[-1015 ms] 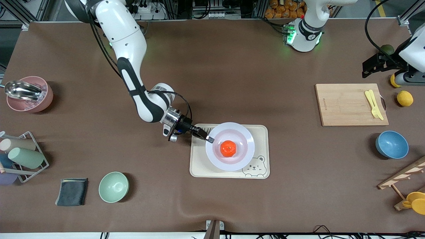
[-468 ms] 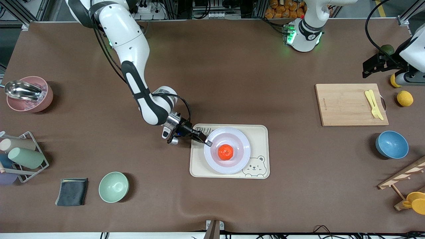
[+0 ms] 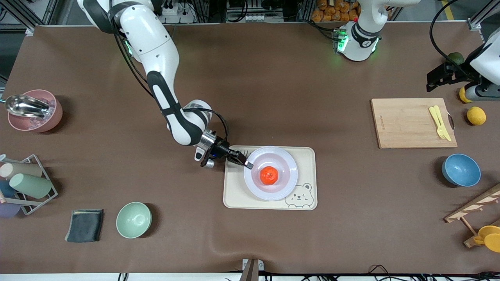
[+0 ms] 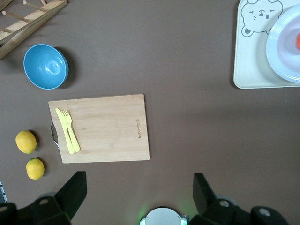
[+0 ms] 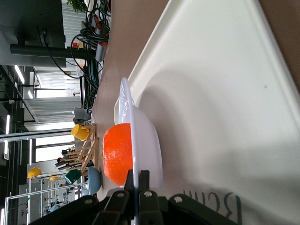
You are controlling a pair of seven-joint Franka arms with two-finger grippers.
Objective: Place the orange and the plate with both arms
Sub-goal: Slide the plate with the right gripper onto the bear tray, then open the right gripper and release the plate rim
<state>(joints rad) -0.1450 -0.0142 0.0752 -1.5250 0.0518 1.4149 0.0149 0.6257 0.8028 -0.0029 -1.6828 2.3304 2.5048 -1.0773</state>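
Observation:
The pale plate (image 3: 287, 164) lies low on the cream bear tray (image 3: 234, 195) near the table's middle, with the orange (image 3: 268, 175) in its centre. My right gripper (image 3: 247, 164) is shut on the plate's rim at the side toward the right arm's end. The right wrist view shows its fingers (image 5: 137, 180) pinching the thin rim of the plate (image 5: 135, 136), the orange (image 5: 118, 154) just past it, the tray (image 5: 211, 93) beneath. My left gripper (image 3: 435, 80) waits open and empty, high over the left arm's end; its view (image 4: 139, 187) catches the plate (image 4: 283, 47) at the edge.
A wooden cutting board (image 3: 406, 123) with a yellow fork, two lemons (image 3: 476, 115) and a blue bowl (image 3: 461, 169) sit at the left arm's end. A green bowl (image 3: 133, 219), dark cloth (image 3: 84, 225), cup rack (image 3: 23, 183) and pink bowl (image 3: 33, 110) sit at the right arm's end.
The right arm has lowered the plate with the orange down onto the tray; the plate looks smaller now. The left arm has not moved.

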